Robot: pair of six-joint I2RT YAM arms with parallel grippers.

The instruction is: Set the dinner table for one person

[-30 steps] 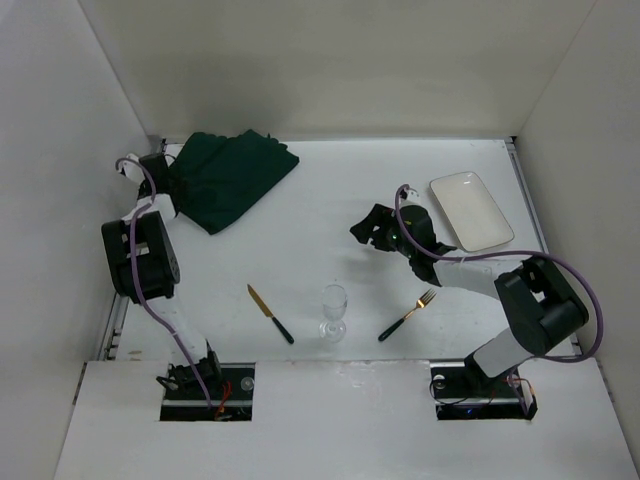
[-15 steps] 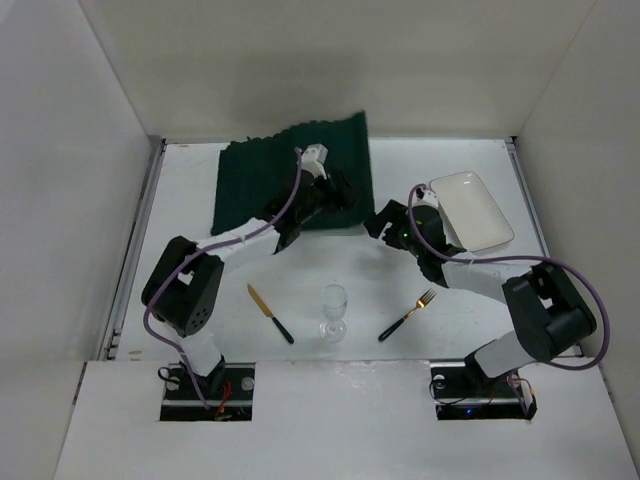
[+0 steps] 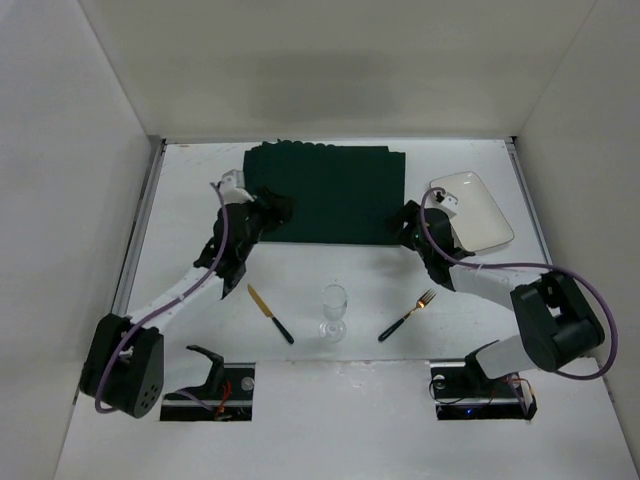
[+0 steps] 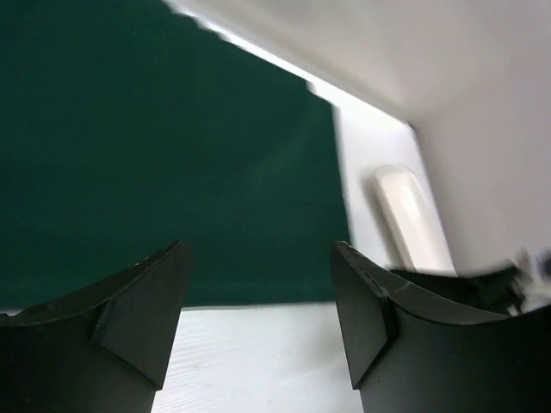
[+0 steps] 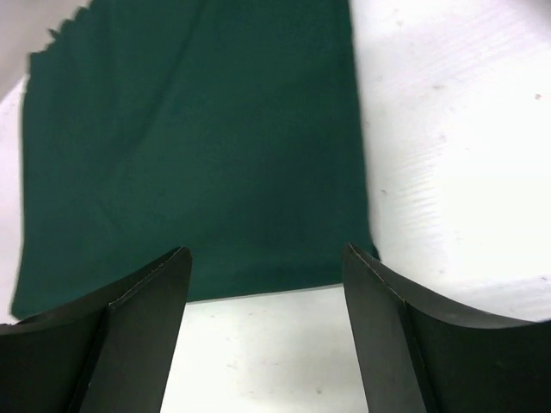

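The dark green cloth mat (image 3: 325, 192) lies spread flat at the back middle of the white dinner table (image 3: 200, 200). My left gripper (image 3: 275, 208) hangs open over the mat's near left corner with nothing between its fingers. In the left wrist view my left gripper (image 4: 258, 292) frames the mat's (image 4: 155, 155) near edge and bare table (image 4: 258, 361). My right gripper (image 3: 405, 222) stands open at the mat's near right corner. In the right wrist view my right gripper (image 5: 263, 301) is empty over the mat's (image 5: 189, 146) near edge.
A white rectangular plate (image 3: 470, 210) lies right of the mat, also showing in the left wrist view as the plate (image 4: 409, 215). Nearer the arms lie a knife (image 3: 270, 314), an upright wine glass (image 3: 334, 312) and a gold fork (image 3: 407, 315). White walls enclose the table.
The mat went from a crumpled heap at the back left to lying flat at the back middle. My left gripper opened, let it go and drew back left; my right gripper shifted right.
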